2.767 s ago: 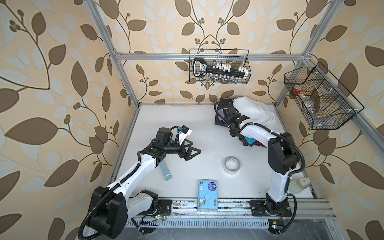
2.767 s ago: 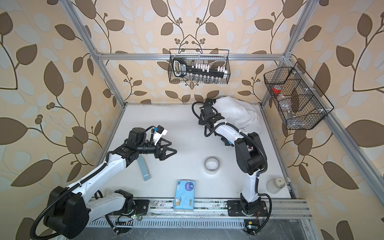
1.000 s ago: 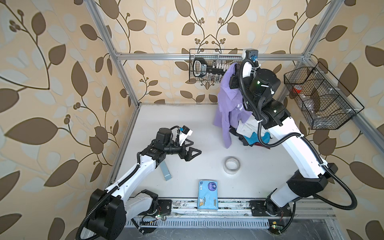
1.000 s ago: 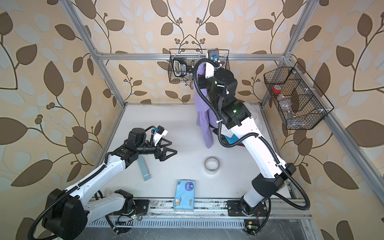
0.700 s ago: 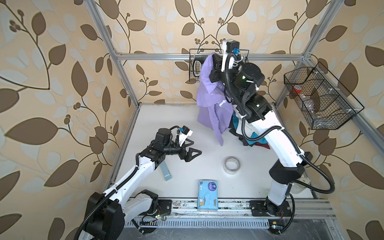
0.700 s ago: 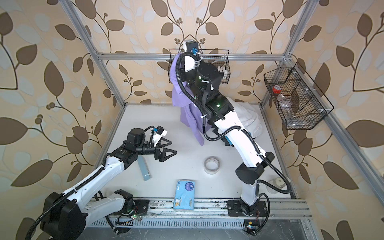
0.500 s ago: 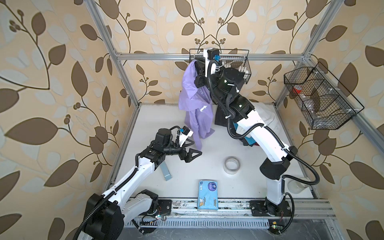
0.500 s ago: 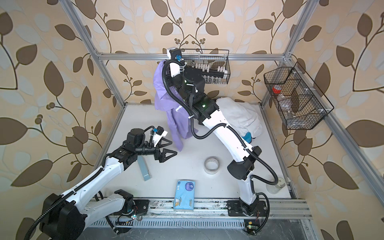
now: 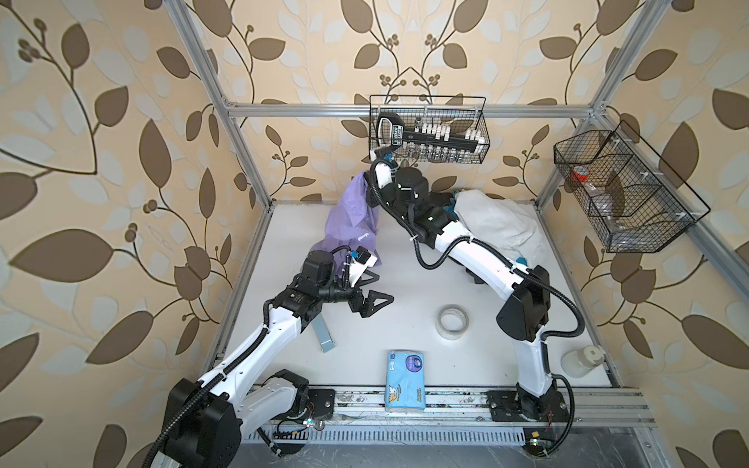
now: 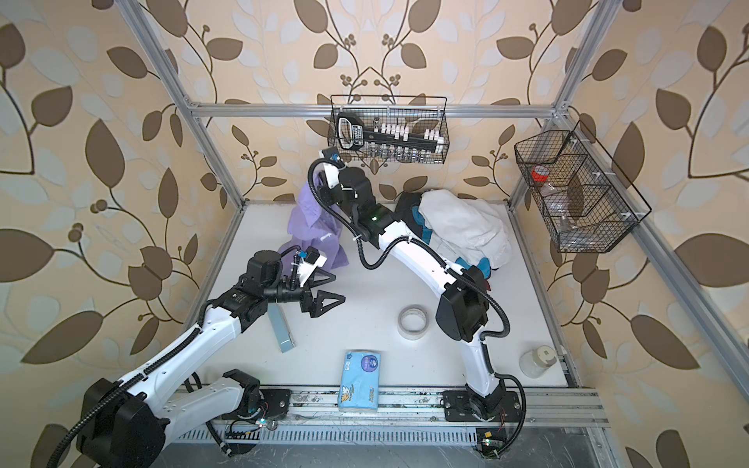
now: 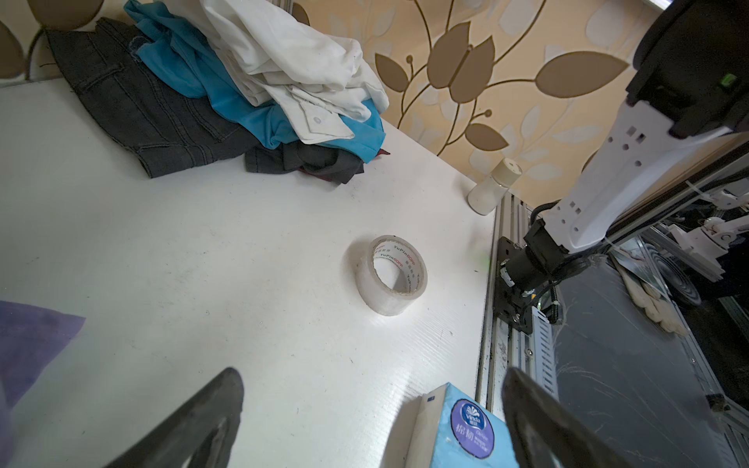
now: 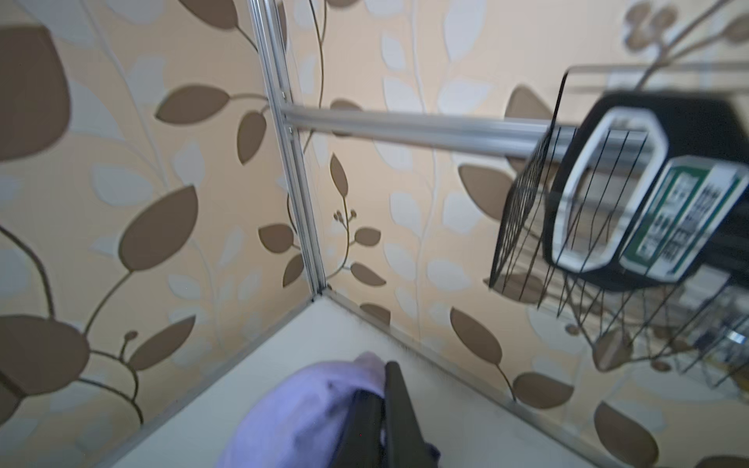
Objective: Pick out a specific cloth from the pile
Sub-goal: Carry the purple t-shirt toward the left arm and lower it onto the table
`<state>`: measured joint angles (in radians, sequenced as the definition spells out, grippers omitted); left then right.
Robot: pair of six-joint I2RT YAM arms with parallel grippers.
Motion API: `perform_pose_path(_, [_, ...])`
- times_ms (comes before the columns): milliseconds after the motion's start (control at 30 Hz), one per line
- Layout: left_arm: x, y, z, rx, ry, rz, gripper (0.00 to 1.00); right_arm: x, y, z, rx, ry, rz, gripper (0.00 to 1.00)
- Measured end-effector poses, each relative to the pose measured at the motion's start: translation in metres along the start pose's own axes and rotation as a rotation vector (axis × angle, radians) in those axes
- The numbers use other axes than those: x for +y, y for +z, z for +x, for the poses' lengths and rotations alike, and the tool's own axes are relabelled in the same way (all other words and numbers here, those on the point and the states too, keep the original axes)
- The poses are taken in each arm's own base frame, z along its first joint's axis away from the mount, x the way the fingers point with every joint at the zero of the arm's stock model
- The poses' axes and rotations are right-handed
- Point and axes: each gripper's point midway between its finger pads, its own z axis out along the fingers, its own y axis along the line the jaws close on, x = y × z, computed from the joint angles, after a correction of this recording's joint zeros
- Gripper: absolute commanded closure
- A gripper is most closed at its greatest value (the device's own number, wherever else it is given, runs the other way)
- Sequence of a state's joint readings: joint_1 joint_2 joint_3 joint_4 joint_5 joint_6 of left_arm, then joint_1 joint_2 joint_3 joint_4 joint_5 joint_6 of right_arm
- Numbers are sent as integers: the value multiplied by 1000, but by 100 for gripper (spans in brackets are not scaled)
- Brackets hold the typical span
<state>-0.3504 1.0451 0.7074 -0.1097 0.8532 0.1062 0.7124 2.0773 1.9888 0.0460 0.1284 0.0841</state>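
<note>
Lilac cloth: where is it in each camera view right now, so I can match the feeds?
Top view: the cloth hangs back left, below the wire basket.
Top view: the cloth, likewise back left.
Left wrist: the cloth, a blurred corner at the frame edge, opposite the pile.
Right wrist: bunched in the shut right end effector.
Shared landmark: the wire basket, missing only from left wrist.

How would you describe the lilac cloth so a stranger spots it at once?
Find the white table, then the pile in its far right corner. Left of that, the cloth hangs from the right gripper. It alone is lilac, not white, teal or grey.
</note>
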Motion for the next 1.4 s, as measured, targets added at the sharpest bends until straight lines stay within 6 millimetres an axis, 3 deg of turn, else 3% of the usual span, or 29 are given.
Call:
perform_pose_path(100, [-2,1,0,1,3,5,1,1,4,66,134,14,-18,100])
perform_pose_path(167, [-2,0,0,1,5,5,1,2,5,92,187,34,-37,100])
perform_pose_path(433, [-5,-2,-3,-8,24,6,1,20,27,156,304,172,-175,100])
perform_pose_path(600, [-9,-3,-4,-14,45,11,1,28,52,223,421,292,-242,100])
perform_pose_path(733, [-12,-3,-4,-16,55,17,1,41,62,266,495,394,-295,100])
perform_pose_path(833, [-13,-4,-4,-18,60,17,1,52,70,279,512,452,-327,100])
perform_pose_path(1067, [-13,-4,-4,-19,61,17,1,89,90,269,461,547,-371,100])
perform_pose_path(1200, [-14,-4,-3,-17,61,18,1,102,96,279,461,612,-347,99])
perform_pose_path(1300, [-16,-4,-3,-15,65,23,1,105,98,291,467,649,-318,69])
perform_pose_path(1400, [-18,-4,-2,-12,68,27,1,107,100,290,454,664,-318,38])
